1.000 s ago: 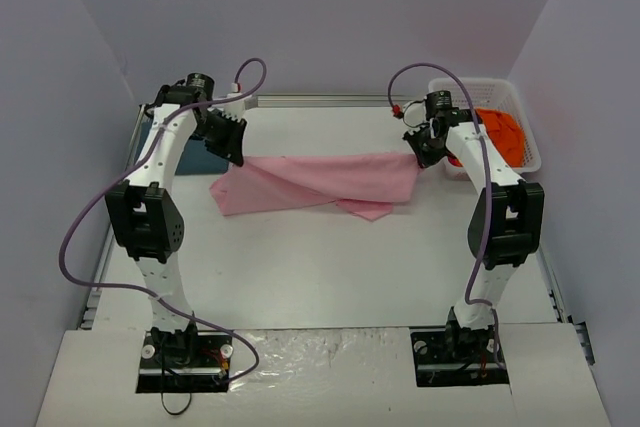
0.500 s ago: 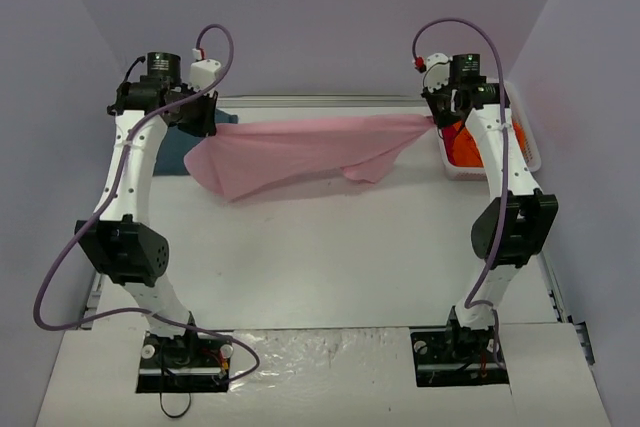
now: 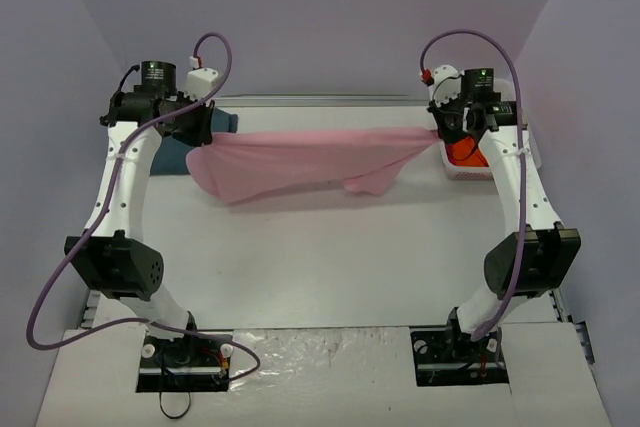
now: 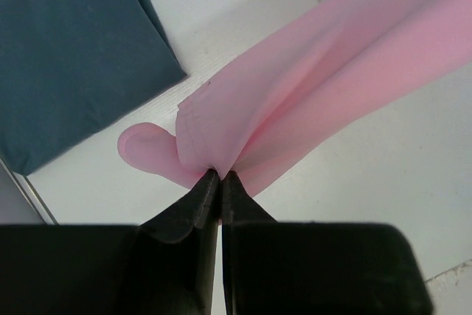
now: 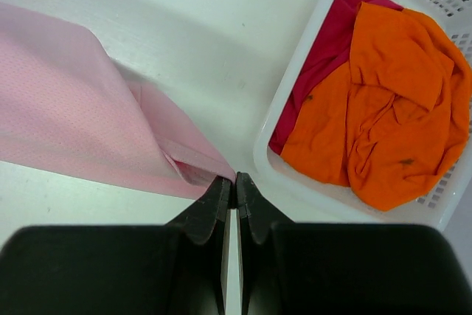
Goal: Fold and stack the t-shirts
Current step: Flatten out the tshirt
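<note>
The light pink t-shirt (image 3: pixel 300 159) hangs stretched in the air between both grippers, sagging over the far half of the table. My left gripper (image 3: pixel 200 137) is shut on its left end, seen bunched at the tips (image 4: pixel 219 175). My right gripper (image 3: pixel 440 134) is shut on its right corner (image 5: pixel 234 177). The dark teal-blue t-shirt (image 4: pixel 66 57) lies folded flat at the far left, partly behind the left arm (image 3: pixel 190 147). The orange t-shirt (image 5: pixel 383 108) lies crumpled in the white mesh basket (image 5: pixel 274 167) at the far right.
A red garment (image 5: pixel 324 71) lies under the orange shirt in the basket. The basket (image 3: pixel 470 171) stands against the right wall. Grey walls close in the table on three sides.
Both grippers have lifted the pink shirt off the table and pulled it apart. It now hangs taut between them. Over the last half second the arms kept moving.
</note>
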